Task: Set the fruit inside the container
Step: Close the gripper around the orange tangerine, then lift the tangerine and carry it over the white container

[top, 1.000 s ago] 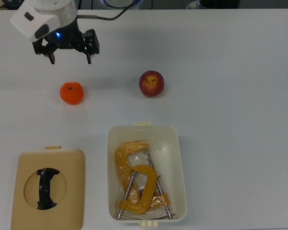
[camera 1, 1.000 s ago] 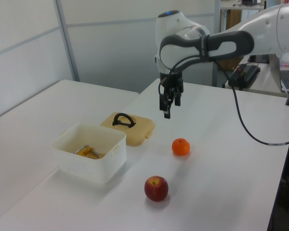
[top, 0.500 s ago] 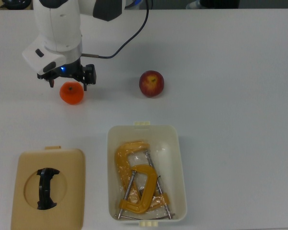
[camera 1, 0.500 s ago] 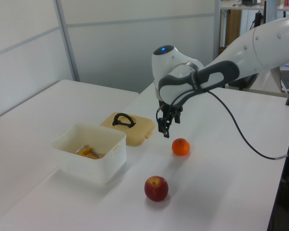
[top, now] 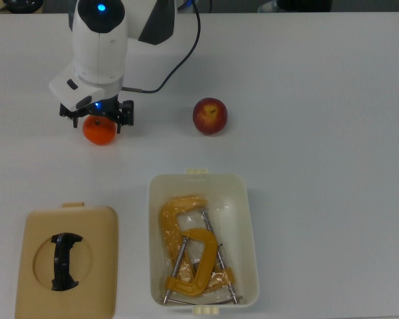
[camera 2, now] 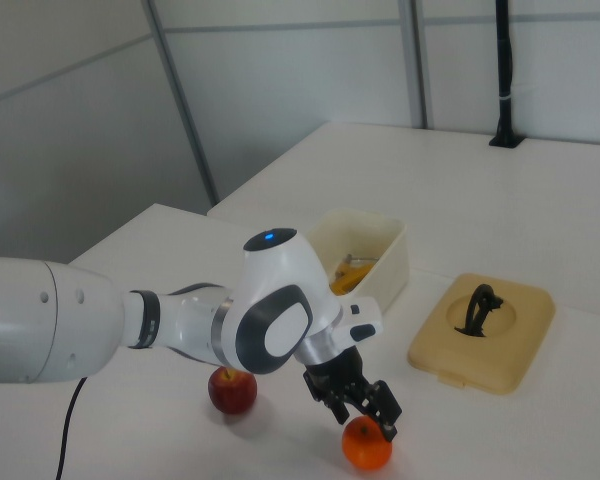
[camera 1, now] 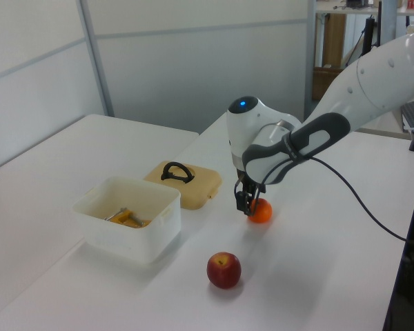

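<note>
Gripper (top: pixel 97 118) is straddling the mandarin (top: pixel 99 130) with jaws spread, not clenched. Apple (top: pixel 210 116) is lying at 3 o'clock of it in the top view; tub (top: pixel 251 226) is sitting at 5 o'clock.

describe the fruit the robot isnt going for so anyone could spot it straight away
Start at the off-white deep rectangular plastic tub holding yellow-orange metal clamps. Just beyond its tabbed short end, on the bare white table, sits a dark red round fruit with a yellow patch. The bright orange mandarin under the gripper is plain orange.
</note>
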You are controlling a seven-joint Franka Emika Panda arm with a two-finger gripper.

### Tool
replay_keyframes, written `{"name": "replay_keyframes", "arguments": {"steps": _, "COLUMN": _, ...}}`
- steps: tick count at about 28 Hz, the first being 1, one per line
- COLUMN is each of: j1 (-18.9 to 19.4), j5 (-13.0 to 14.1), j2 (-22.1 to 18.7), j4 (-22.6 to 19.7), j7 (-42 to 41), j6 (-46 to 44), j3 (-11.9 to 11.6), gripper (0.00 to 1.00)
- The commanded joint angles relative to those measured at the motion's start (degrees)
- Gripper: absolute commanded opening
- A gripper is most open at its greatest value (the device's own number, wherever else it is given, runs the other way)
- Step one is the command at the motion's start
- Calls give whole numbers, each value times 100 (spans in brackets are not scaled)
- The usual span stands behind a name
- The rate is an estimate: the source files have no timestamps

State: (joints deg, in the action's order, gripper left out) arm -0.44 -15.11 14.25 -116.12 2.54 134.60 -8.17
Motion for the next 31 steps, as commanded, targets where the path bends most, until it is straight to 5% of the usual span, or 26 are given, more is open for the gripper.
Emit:
{"name": "replay_keyframes", "arguments": {"steps": 1, "j1": 17, "j5": -264, "j2": -125, "j4": -429, "j7": 185, "j6": 461, "j3": -26, "gripper": 100}}
{"name": "replay_keyframes", "arguments": {"steps": 5, "j1": 17, "j5": -431, "j2": -63, "j4": -438, "j7": 360, "j6": 489, "j3": -26, "gripper": 86}}
{"name": "replay_keyframes", "arguments": {"steps": 11, "j1": 52, "j5": -633, "j2": -98, "j4": -359, "j7": 878, "j6": 488, "j3": -18, "gripper": 0}}
{"name": "replay_keyframes", "arguments": {"steps": 18, "j1": 61, "j5": -423, "j2": -388, "j4": -8, "j7": 1090, "j6": 427, "j3": 0, "gripper": 0}}
{"name": "replay_keyframes", "arguments": {"steps": 27, "j1": 105, "j5": 929, "j2": -301, "j4": 1590, "j7": 1125, "j6": -347, "j3": 176, "gripper": 0}}
{"name": "replay_keyframes", "arguments": {"steps": 31, "j1": 272, "j5": 1177, "j2": -248, "j4": 1890, "j7": 1379, "j6": -312, "j3": 185, "gripper": 0}}
